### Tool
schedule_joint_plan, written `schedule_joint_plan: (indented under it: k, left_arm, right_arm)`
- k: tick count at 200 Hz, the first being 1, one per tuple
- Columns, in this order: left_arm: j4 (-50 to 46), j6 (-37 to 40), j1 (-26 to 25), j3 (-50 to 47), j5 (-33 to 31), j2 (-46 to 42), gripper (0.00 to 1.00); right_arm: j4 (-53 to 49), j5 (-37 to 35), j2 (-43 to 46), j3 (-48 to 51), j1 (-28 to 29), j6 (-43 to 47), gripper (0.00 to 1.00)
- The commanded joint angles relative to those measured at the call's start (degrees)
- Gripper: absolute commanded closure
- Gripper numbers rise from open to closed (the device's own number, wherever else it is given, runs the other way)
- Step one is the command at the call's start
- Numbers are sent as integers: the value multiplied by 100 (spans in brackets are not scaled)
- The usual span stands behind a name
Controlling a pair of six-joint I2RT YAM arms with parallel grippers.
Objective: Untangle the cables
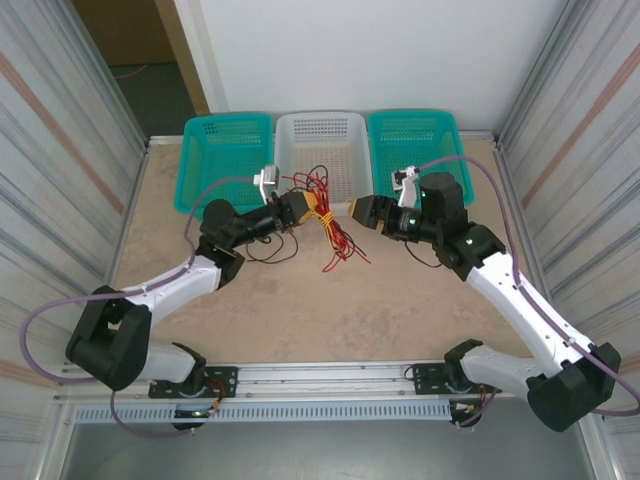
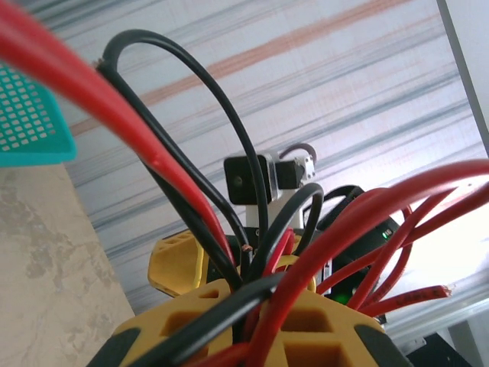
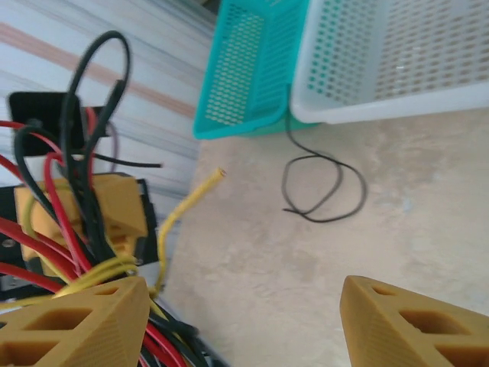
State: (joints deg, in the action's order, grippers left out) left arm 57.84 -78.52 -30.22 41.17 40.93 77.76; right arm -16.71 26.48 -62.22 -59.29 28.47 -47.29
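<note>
My L gripper is clamped on the red/black/yellow cables as anchor, bundle trailing to 6 o'clock; R gripper at its 3 o'clock, jaws apart, prob to pick 1 strand free

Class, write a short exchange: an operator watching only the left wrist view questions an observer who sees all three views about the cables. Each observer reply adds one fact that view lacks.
Operator: I see red and black cables pinched in the left end effector. Is the right end effector gripping anything?
Observer: No, it stands open, holding nothing.
Operator: Any strays away from the bundle?
Observer: One black wire lies looped on the table in front of the white basket.
</note>
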Motion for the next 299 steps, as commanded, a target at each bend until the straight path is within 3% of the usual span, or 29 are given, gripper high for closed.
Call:
schedule_joint_plan:
  k: [1,54,89,109,121,166,194,233,269,299]
  left_arm:
    - [557,-68,-88,64,221,63,100]
    - [491,39,-309,213,316,49,100]
    - [560,-27,-300,195,197,37,100]
    - [601,-66,-301,190,162,81,100]
    - [629,-114,-288,178,100,106,100]
    - [1458,-1103,-395,818,-242,302,100]
    - [1430,-1108,-602,1239,-545,330,100]
    - [1510,-692,-353,924,-1787,109,100]
    - [303,378,-198,558,-3101,-395,100]
    - [-1522,1314,-153,356,-4162,-974,100]
  right_arm:
    - [941,615,138,31,-29,-398,35]
    - [1147,786,-277,-48,-149,-654,62]
    - [1114,801,-202,-9,-171,-659,70]
    - [1016,817,-90,38,-202,-618,85]
    - [924,798,-31,40,-210,-568,100]
    - [792,652,68,136,-437,-578,100]
    - [1418,823,-160,313,-509,-924,100]
    - [2236,701,24,1130,-356,-1543,100]
    - [2265,272,478,1843,214,-1702,100]
    - [1827,36,1092,1885,496,-1584,100]
